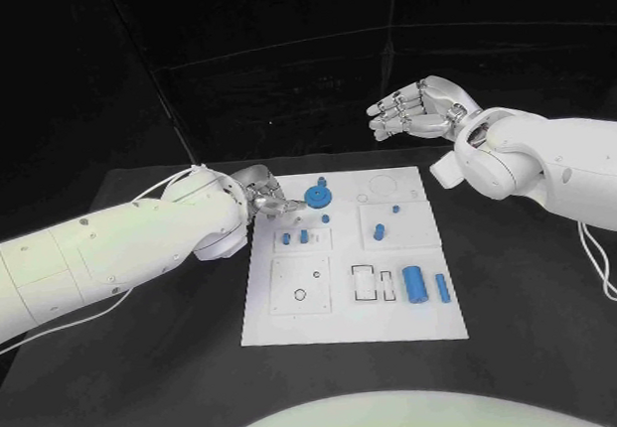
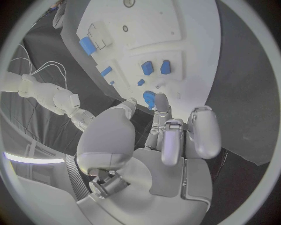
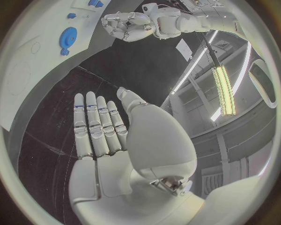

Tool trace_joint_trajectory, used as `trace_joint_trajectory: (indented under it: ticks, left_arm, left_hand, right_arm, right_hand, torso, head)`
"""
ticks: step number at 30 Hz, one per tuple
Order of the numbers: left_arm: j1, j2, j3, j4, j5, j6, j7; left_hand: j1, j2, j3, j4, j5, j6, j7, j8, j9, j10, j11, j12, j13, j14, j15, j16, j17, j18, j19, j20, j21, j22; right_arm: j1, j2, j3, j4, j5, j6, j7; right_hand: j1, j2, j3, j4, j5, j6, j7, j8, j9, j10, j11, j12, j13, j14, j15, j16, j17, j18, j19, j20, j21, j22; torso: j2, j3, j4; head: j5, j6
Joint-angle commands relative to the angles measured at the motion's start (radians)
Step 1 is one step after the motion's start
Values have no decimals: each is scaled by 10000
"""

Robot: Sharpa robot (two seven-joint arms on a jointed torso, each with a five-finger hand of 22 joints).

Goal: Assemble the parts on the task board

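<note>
**Left hand at the board's far-left corner, right hand raised and empty**

Lying flat at mid-table on the black table (image 1: 150,385): the white task board (image 1: 404,325), long side running away from the robot.

Reaching in over the board's far-left corner: the left hand (image 1: 262,199), fingers curled toward a blue gear-like part (image 1: 317,194) that sits on the board just beside them. From the left wrist view, fingertips (image 2: 161,101) right at a blue part (image 2: 149,97) at the board's edge; touching or merely close, cannot tell, and whether anything is actually pinched, cannot tell either.

Raised well above and beyond the board's far-right corner: the right hand (image 1: 416,105), palm empty, fingers loosely apart. Confirmed in the right wrist view: right hand (image 3: 102,140) with fingers laid out straight side by side, nothing held, over bare black table off the board's edge.

Spread across the board:
- two small blue pegs (image 1: 295,238) side by side in a square recess, left side, middle rows
- one small blue piece (image 1: 325,217) just near of the gear
- a blue oblong piece (image 1: 379,233) toward the right, mid-board
- a tiny blue piece (image 1: 396,210) just beyond it
- a tall blue cylinder (image 1: 415,285) and a slimmer blue bar (image 1: 441,287) lying near the right edge, close to the robot, next to rectangular slots (image 1: 372,283)

Trailing from both arms: white cables (image 1: 609,279) on the tabletop.
</note>
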Motion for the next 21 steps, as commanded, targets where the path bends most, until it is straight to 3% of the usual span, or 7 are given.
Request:
trace_joint_trajectory:
  ticks: [1, 4, 8, 11, 14, 17, 21]
  left_arm:
    - [48, 184, 11, -159, -167, -568, 1322]
    - [66, 498, -31, -526, -189, -592, 2540]
    - [72, 927, -234, -1120, -300, -760, 3914]
    - [64, 1245, -417, -1569, -666, -771, 4648]
    - [54, 1495, -598, -1926, -1135, -662, 5069]
    - [33, 1734, -737, -2288, -1657, -432, 5275]
    - [-1, 1927, -796, -2585, -2056, -116, 5306]
  left_hand:
    - [696, -21, -120, -134, -27, -210, 113, -78, -136, -718, 156, -317, -194, 628, 179, -744, 1470, 400, -655, 137, -1435, -1415]
    - [1931, 44, -30, -503, -21, -546, 407, -279, -427, -2208, 463, -1143, -696, -848, 484, -2942, -1209, 1020, -2540, 405, -4971, -4659]
    - [3383, -47, 199, -1122, -41, -705, 705, -703, -906, -3071, 788, -2084, -1519, -2778, 806, -5268, -3816, 1073, -3294, 713, -6109, -5391]
    - [4047, -195, 404, -1481, -47, -445, 752, -1050, -1331, -3236, 904, -2807, -2239, -3082, 872, -5640, -4426, 1143, -3275, 803, -6411, -5615]
    - [4284, -369, 415, -1664, -64, -184, 679, -1518, -1825, -3075, 873, -3371, -2932, -2936, 853, -5530, -4648, 1162, -3064, 800, -6542, -5749]
    - [4361, -461, 357, -1775, -37, 43, 588, -1899, -2185, -2937, 808, -3757, -3423, -2334, 779, -4878, -4206, 1149, -2724, 751, -6491, -5764]
    - [4339, -504, 245, -1832, -34, 289, 499, -2312, -2530, -2809, 747, -4132, -3894, -1392, 697, -3765, -3204, 1142, -2158, 667, -6237, -5653]
  right_arm:
    - [18, 4, 8, 8, 30, 26, 81]
    - [18, 32, 8, -3, 30, 28, 82]
    - [18, 71, 8, -16, 30, 41, 85]
    - [18, 85, 8, -19, 30, 50, 86]
    - [18, 88, 8, -19, 30, 50, 86]
    - [18, 101, 8, -20, 30, 54, 87]
    - [18, 124, 8, -25, 30, 62, 89]
  right_hand:
    - [-97, 6, 62, 2, 39, 22, 244, -42, -7, -27, 52, 45, -17, 82, 8, -43, -10, 109, 71, -8, -43, -10]
    - [-97, 6, 62, 2, 39, 22, 244, -42, -7, -27, 52, 45, -17, 82, 8, -43, -10, 109, 71, -8, -43, -10]
    - [-97, 6, 62, 2, 39, 22, 244, -42, -7, -27, 52, 45, -17, 82, 8, -43, -10, 109, 71, -8, -43, -10]
    - [-97, 6, 62, 2, 39, 22, 244, -42, -7, -27, 52, 45, -17, 82, 8, -43, -10, 109, 71, -8, -43, -10]
    - [-97, 6, 62, 2, 39, 22, 244, -42, -7, -27, 52, 45, -17, 82, 8, -43, -10, 109, 71, -8, -43, -10]
    - [-97, 6, 62, 2, 39, 22, 244, -42, -7, -27, 52, 45, -17, 82, 8, -43, -10, 109, 71, -8, -43, -10]
    - [-97, 6, 62, 2, 39, 22, 244, -42, -7, -27, 52, 45, -17, 82, 8, -43, -10, 109, 71, -8, -43, -10]
  torso:
    - [1, 3, -3]
    - [-2, 16, -1]
    - [8, -7, -10]
    - [10, -17, -22]
    - [8, -1, -18]
    - [6, -1, -11]
    - [10, -10, -1]
  head:
    - [-40, 7]
    - [-77, 36]
    - [-112, 72]
    - [-117, 81]
    - [-133, 96]
    - [-149, 102]
    - [-168, 112]
